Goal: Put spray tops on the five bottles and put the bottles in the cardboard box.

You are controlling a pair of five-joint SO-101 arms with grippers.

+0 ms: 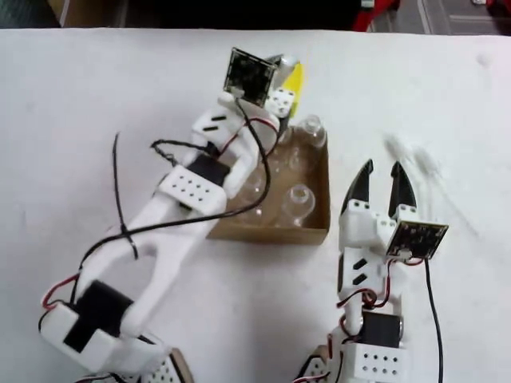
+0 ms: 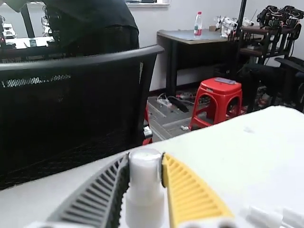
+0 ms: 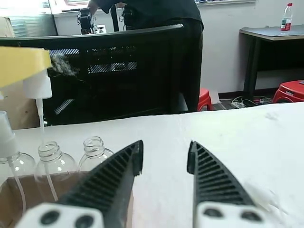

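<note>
A cardboard box [image 1: 267,233] in the middle of the table holds several clear bottles [image 1: 298,199]. My left gripper [image 1: 289,86], with one grey and one yellow finger, hangs over the box's far edge, shut on a white spray top [image 2: 144,176]. In the right wrist view that spray top [image 3: 38,85] sits above an open bottle [image 3: 50,159], its thin tube reaching down at the neck. Beside it, another bottle [image 3: 5,142] wears a spray top. My right gripper [image 1: 380,182] rests open just right of the box, with nothing between its black fingers [image 3: 118,166].
Loose white spray tops [image 1: 411,155] lie on the table right of the box, beyond my right gripper. The left arm [image 1: 184,199] and its cables stretch across the box's left side. A black chair [image 3: 123,71] stands behind the table's far edge.
</note>
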